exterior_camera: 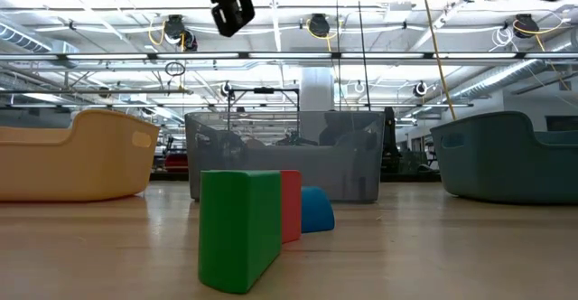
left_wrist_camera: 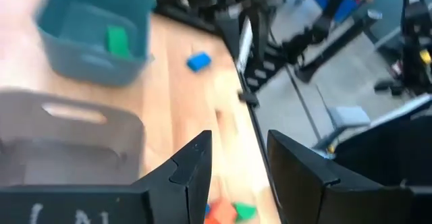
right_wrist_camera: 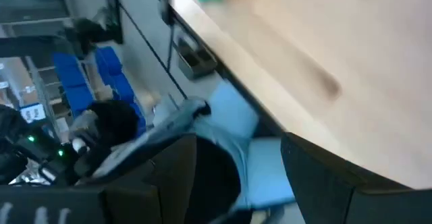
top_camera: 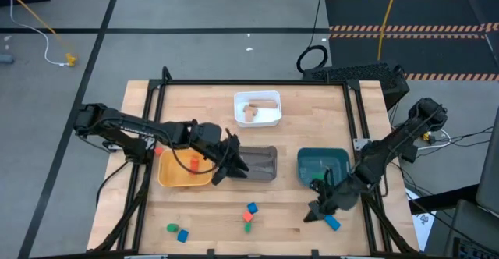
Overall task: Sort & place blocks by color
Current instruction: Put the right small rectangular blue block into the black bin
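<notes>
My left gripper (top_camera: pixel 221 173) (left_wrist_camera: pixel 239 158) hangs open and empty, high above the gap between the yellow tray (top_camera: pixel 173 177) and the grey tray (top_camera: pixel 263 165). My right gripper (top_camera: pixel 315 210) (right_wrist_camera: pixel 239 146) is near the table's near right corner, fingers apart, beside a blue block (top_camera: pixel 333 223) (left_wrist_camera: pixel 198 61) lying on the wood. A pale blue blur shows between its fingers; I cannot tell what it is. A red-orange block (top_camera: pixel 193 163) lies in the yellow tray, tan blocks (top_camera: pixel 253 111) in the white tray, and a green block (left_wrist_camera: pixel 118 40) in the teal tray (top_camera: pixel 321 165).
A blue, red and green cluster (top_camera: pixel 249 214) stands near the middle of the near edge; the green block (exterior_camera: pixel 239 228) fills the low view's foreground. A green block (top_camera: pixel 171 228) and a blue one (top_camera: pixel 183 235) lie at the near left. Black frame rails (top_camera: pixel 359 134) border the table.
</notes>
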